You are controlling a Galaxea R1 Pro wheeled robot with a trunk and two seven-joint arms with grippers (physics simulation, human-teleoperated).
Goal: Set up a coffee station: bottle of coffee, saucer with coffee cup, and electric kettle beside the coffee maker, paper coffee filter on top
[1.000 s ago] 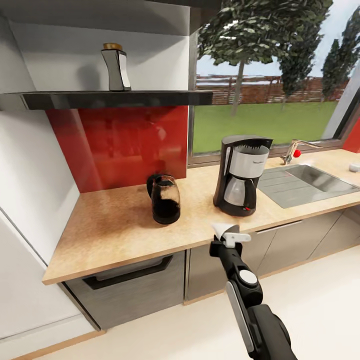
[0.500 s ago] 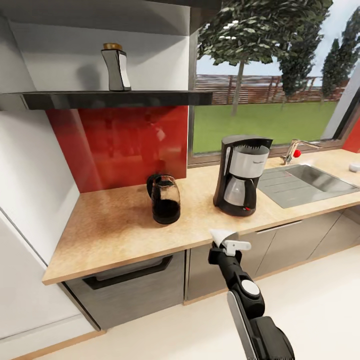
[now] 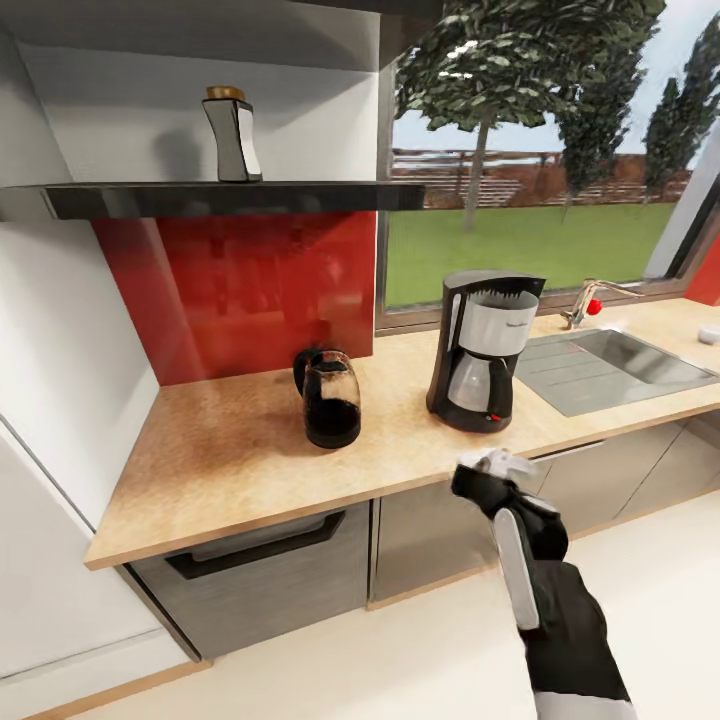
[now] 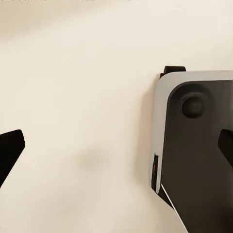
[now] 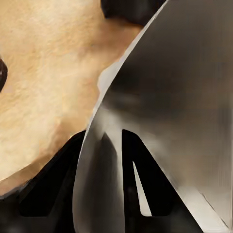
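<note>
The coffee maker [image 3: 483, 350] stands on the kitchen countertop [image 3: 230, 450], left of the sink. To its left is the electric kettle [image 3: 330, 398]. The bottle of coffee [image 3: 232, 135] is upright on the kitchen shelf [image 3: 230, 198]. My right gripper [image 3: 497, 462] hovers at the counter's front edge, just below the coffee maker. In the right wrist view it [image 5: 104, 184] is shut on the paper coffee filter [image 5: 170, 97], which spreads wide over the tan countertop [image 5: 43, 73]. My left gripper [image 4: 116, 150] is open over the pale floor, with nothing between its fingers.
A steel sink [image 3: 600, 365] with a faucet [image 3: 590, 300] lies right of the coffee maker. A small white object [image 3: 708, 335] sits at the counter's far right edge. Grey cabinet fronts [image 3: 250, 580] run below. The robot's base [image 4: 194, 155] is under the left gripper.
My right arm has swung to the right and its wrist has rolled. The filter, plainly visible at the gripper's tip before, is now mostly hidden in the head view.
</note>
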